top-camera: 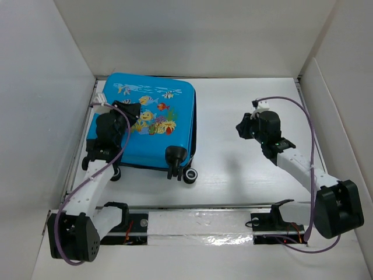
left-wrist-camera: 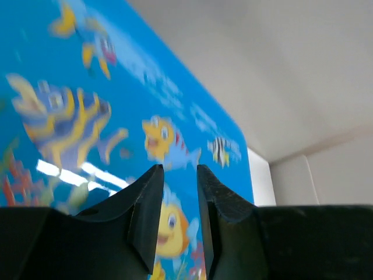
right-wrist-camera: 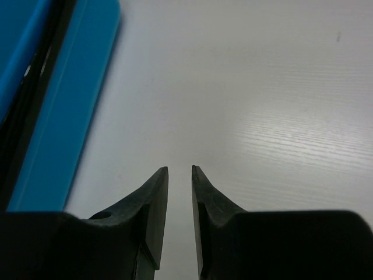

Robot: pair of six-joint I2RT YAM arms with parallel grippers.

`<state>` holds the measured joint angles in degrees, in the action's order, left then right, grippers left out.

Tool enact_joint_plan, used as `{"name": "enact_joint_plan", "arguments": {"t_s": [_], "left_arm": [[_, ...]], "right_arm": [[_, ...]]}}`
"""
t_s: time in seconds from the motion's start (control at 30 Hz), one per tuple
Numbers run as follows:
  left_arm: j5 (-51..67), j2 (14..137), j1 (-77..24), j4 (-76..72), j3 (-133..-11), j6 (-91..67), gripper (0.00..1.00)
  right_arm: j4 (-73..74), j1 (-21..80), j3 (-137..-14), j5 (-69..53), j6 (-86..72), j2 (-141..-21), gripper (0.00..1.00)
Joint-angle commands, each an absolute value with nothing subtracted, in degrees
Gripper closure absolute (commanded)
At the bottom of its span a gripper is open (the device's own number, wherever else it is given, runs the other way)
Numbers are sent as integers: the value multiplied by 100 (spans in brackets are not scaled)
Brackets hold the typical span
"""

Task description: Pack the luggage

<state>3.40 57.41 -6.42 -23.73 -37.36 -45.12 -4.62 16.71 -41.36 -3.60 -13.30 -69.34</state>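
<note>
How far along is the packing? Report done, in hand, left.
Done: the luggage lies shut, flat on the table. In hand: nothing; the left gripper hovers over it, the right gripper over the table beside it, both slightly open and empty. Left: I cannot tell whether the zip is closed.

One suitcase (top-camera: pixel 152 125), one surface (top-camera: pixel 245 169), two arms, left arm (top-camera: pixel 87 192) and right arm (top-camera: pixel 297 163), two pairs of jaws, and two purple cables (top-camera: pixel 315 140), one per arm

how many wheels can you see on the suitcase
3: two wheels at the suitcase's near right corner, one at its near left corner by the left arm; a fourth may be hidden behind that arm.
</note>
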Motion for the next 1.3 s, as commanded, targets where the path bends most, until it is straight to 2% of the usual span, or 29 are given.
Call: {"name": "enact_joint_plan", "arguments": {"t_s": [0.0,0.2,0.33,0.57,0.7,0.8,0.97,1.1,1.27], "left_arm": [[-615,6054,-380,-1426,-4963,-4010,73],[-105,7390,895,-337,-6256,-3622,72],[-614,8207,1712,202,-6653,-2955,73],[-1406,9438,1942,1115,-7048,-2329,79],[-986,9694,1942,1107,-6768,-2284,80],[-221,9800,1942,828,-6356,-2539,81],[684,9344,1188,-385,-5049,-3549,82],[844,8738,731,-1753,-3887,-4393,81],[415,8087,-43,-2627,-2884,-4852,81]], "right_arm": [[-580,1994,-4640,-317,-1222,-7031,72],[-773,2065,-4352,-421,-1169,-6970,74],[-826,2065,-4202,-606,-1195,-6601,74],[-940,2118,-4148,-975,-1266,-6364,74],[-1011,2118,-4096,-967,-1309,-6319,74],[-993,2118,-4131,-975,-1318,-6416,74],[-827,2057,-4175,-642,-1318,-6548,72],[-782,1898,-4157,-361,-1292,-6679,69],[-545,1775,-4254,130,-1231,-6873,66]]}}
